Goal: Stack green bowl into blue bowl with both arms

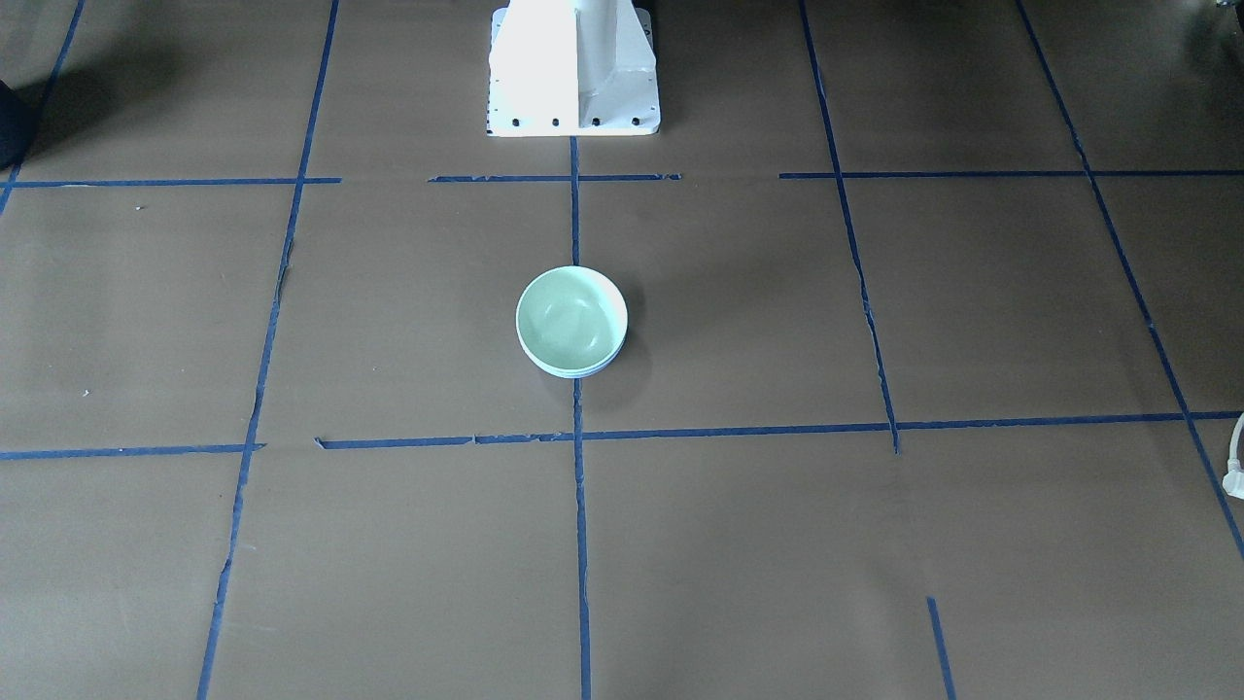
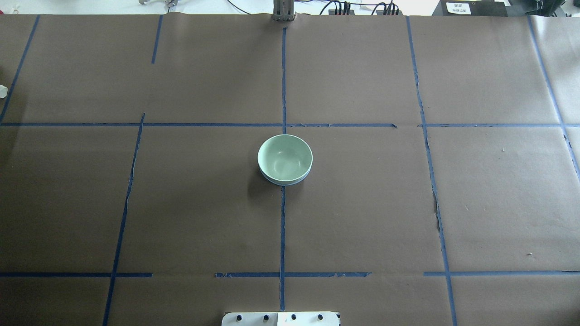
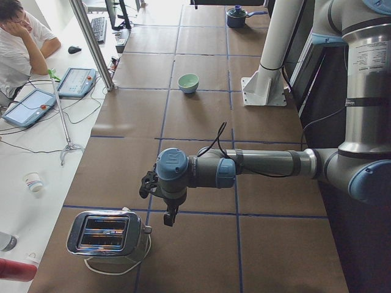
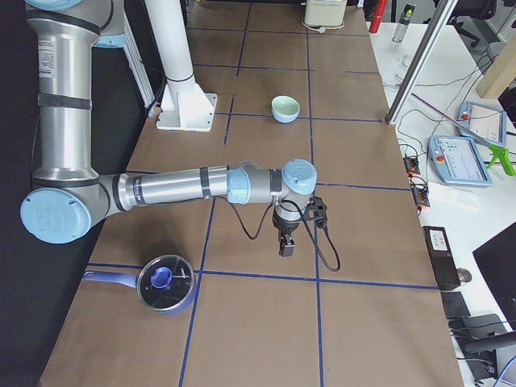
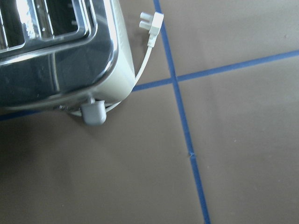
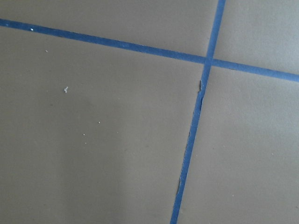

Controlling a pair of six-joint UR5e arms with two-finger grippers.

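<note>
The mint-green bowl (image 2: 285,158) sits nested inside the pale blue bowl (image 2: 273,180) at the middle of the table. Only a thin blue rim shows beneath it. The stack also shows in the front view (image 1: 571,319) and small in the side views (image 3: 188,82) (image 4: 285,107). My left gripper (image 3: 170,217) hangs far from the bowls, beside the toaster. My right gripper (image 4: 286,246) hangs over bare table at the other end. Both show only in the side views, so I cannot tell if they are open or shut. The wrist views show no fingers.
A chrome toaster (image 3: 107,235) with a white cord and plug (image 5: 152,21) stands near the left gripper. A blue pot with a glass lid (image 4: 165,284) sits near the right arm. The white pedestal (image 1: 573,68) stands behind the bowls. A seated person (image 3: 21,46) is beside the table.
</note>
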